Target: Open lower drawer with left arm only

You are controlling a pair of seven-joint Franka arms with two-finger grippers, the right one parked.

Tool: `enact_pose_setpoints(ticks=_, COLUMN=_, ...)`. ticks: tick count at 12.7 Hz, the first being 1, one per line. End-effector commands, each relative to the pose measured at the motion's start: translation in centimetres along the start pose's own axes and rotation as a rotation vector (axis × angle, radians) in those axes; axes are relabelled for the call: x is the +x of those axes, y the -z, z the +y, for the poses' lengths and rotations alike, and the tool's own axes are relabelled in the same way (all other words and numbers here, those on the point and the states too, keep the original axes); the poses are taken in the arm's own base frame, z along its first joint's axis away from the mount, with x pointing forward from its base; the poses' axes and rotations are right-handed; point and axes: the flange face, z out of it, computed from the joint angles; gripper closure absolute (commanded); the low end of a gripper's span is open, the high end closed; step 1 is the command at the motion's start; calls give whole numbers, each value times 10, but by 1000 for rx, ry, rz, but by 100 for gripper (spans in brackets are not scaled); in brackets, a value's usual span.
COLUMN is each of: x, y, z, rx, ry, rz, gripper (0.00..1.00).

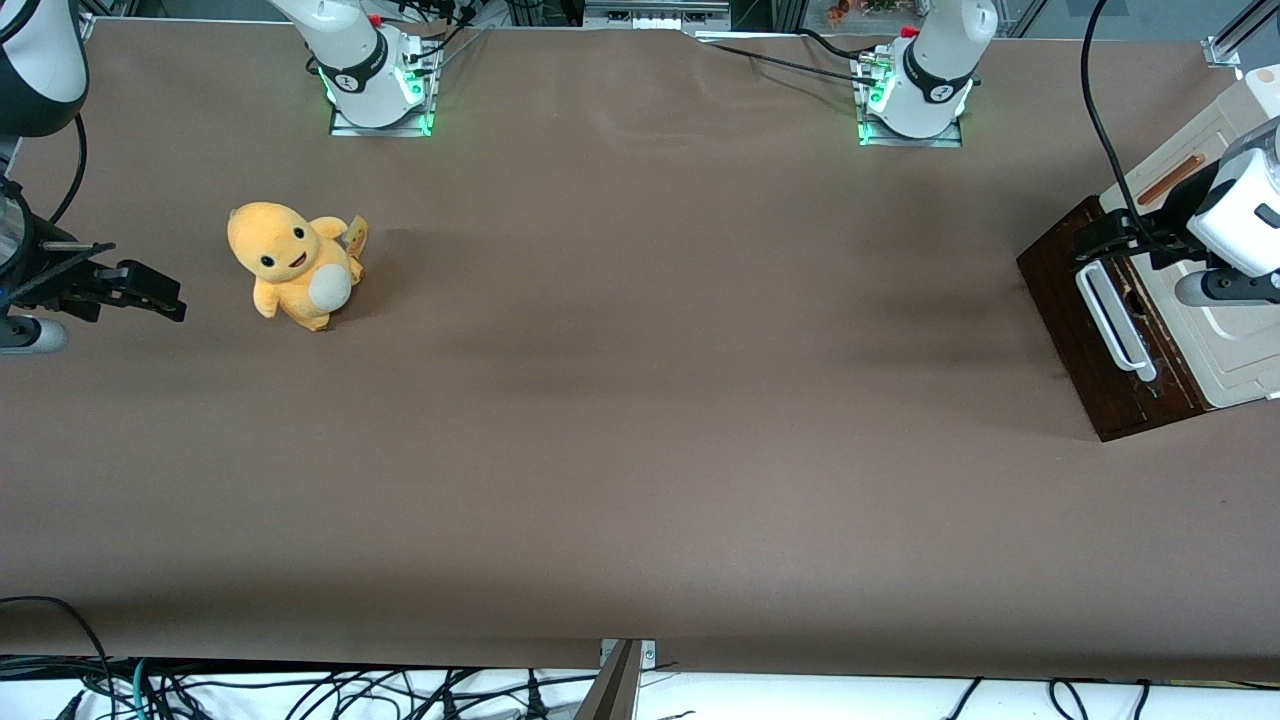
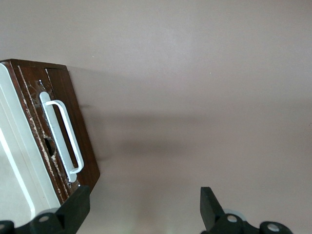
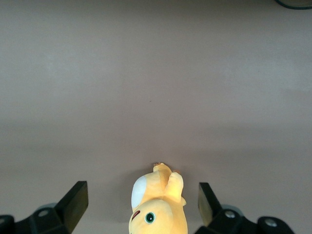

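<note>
At the working arm's end of the table stands the cream cabinet (image 1: 1238, 352). Its lower drawer (image 1: 1072, 322) shows a dark brown wooden front with a long white bar handle (image 1: 1112, 322). The left arm's black gripper (image 1: 1096, 243) hovers over the part of the drawer front farther from the front camera, close to the handle's end. In the left wrist view the gripper (image 2: 145, 200) is open, with only bare table between its fingers. The drawer front (image 2: 73, 105) and handle (image 2: 63, 139) lie outside the jaws, beside one finger (image 2: 77, 202).
A yellow plush toy (image 1: 292, 262) sits toward the parked arm's end of the table and also shows in the right wrist view (image 3: 156, 207). Brown table cover (image 1: 640, 400) stretches between it and the cabinet. Both arm bases (image 1: 915, 95) stand along the edge farthest from the front camera.
</note>
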Motion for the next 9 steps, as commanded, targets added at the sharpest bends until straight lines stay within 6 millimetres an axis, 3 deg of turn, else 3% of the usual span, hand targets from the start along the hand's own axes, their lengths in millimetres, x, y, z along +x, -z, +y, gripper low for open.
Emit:
enact_pose_setpoints(ticks=1, x=3, y=-2, z=-2, rx=-16, ry=0, rz=-10, gripper=0)
enact_pose_setpoints(ticks=4, x=25, y=-40, z=-2, rx=-11, ry=88, rz=-81, gripper=0)
enact_pose_setpoints(ticks=6, x=47, y=-90, z=-1, rx=6, ry=129, rz=-169, gripper=0)
enact_pose_setpoints(ticks=9, x=64, y=-140, z=-10, rx=172, ry=130, rz=-236, gripper=0)
